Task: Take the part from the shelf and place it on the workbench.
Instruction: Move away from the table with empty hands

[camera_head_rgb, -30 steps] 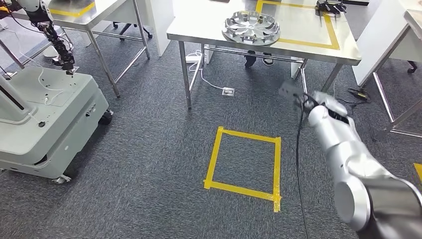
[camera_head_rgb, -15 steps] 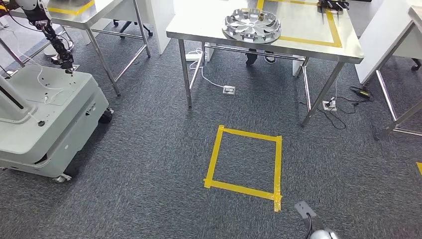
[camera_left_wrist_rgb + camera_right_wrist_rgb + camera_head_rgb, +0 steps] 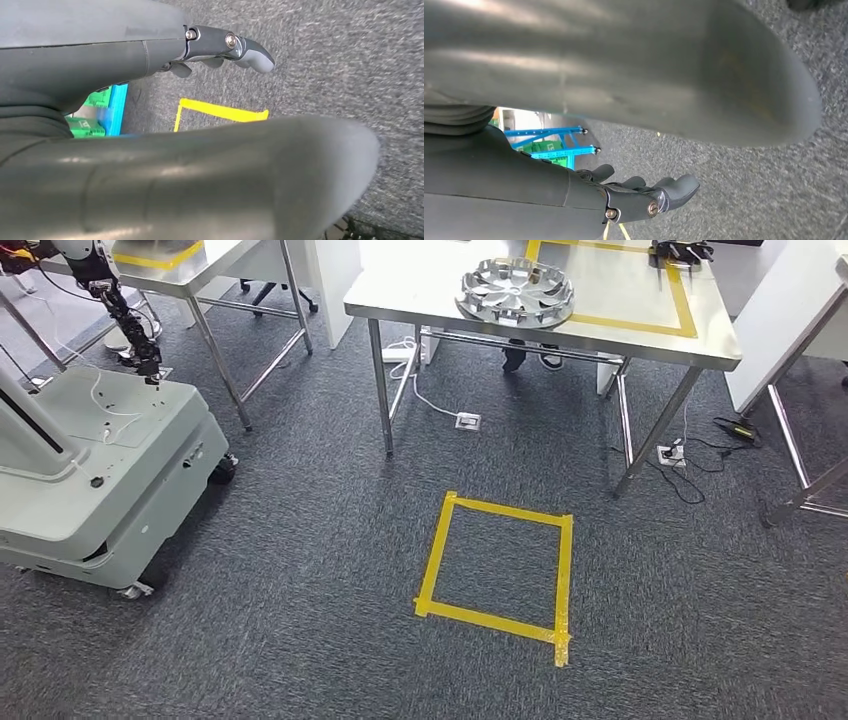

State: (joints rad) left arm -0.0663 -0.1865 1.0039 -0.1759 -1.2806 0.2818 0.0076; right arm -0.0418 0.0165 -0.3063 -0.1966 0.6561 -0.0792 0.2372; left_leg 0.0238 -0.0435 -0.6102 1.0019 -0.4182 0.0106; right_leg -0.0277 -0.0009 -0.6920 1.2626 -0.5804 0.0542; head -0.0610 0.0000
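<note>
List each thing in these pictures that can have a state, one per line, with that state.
Wheel cover: lying flat on the workbench, face up.
Left hand: empty, hanging over the carpet.
Right hand: empty, fingers loosely curled, over the carpet.
Yellow tape square: stuck on the floor, nothing inside it.

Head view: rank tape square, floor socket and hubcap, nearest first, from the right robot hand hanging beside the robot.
1. Tape square, on the carpet ahead.
2. Floor socket, by the table legs.
3. Hubcap, on the table.
</note>
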